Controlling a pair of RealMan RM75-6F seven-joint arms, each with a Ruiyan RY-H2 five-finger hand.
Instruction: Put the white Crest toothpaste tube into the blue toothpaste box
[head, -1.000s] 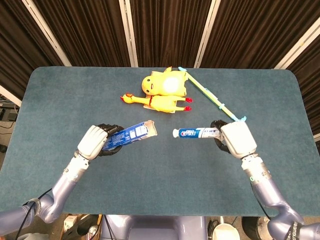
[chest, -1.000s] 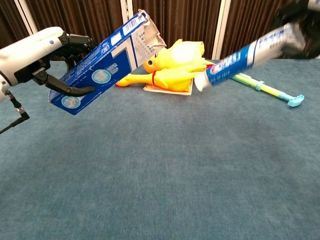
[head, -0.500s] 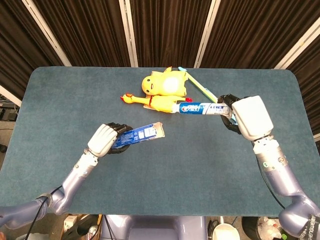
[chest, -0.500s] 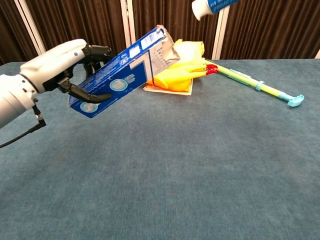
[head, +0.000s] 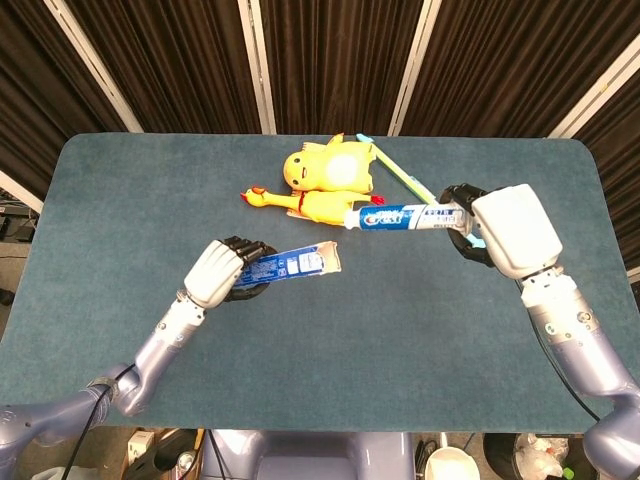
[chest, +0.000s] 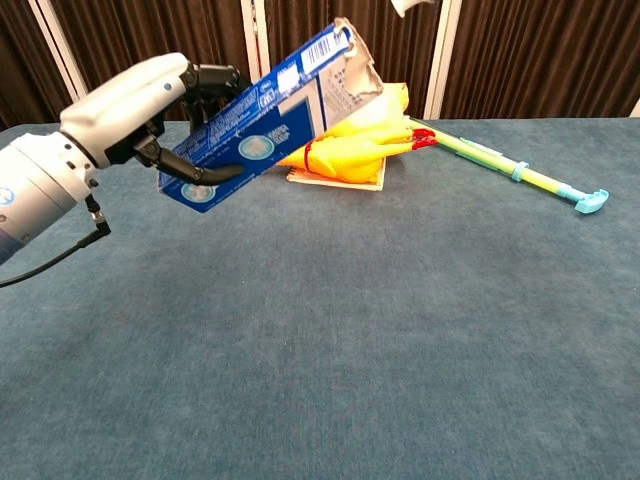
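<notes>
White and pliant, the toothpaste tube (head: 400, 216) looks light, gripped at its tail by the right hand (head: 505, 230), while the left hand (head: 222, 273) clasps the thin, crushable blue toothpaste box (head: 290, 265) at its closed end.

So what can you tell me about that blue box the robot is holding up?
The blue toothpaste box is a long, slim carton, seemingly cardboard, printed in blue with white lettering and round pictures along its side. The left hand grips its lower end and holds it clear of the table, tilted upward. Its upper end is open, with a pale flap sticking out. Nothing else touches it; the toothpaste tube is still apart from it.
</notes>
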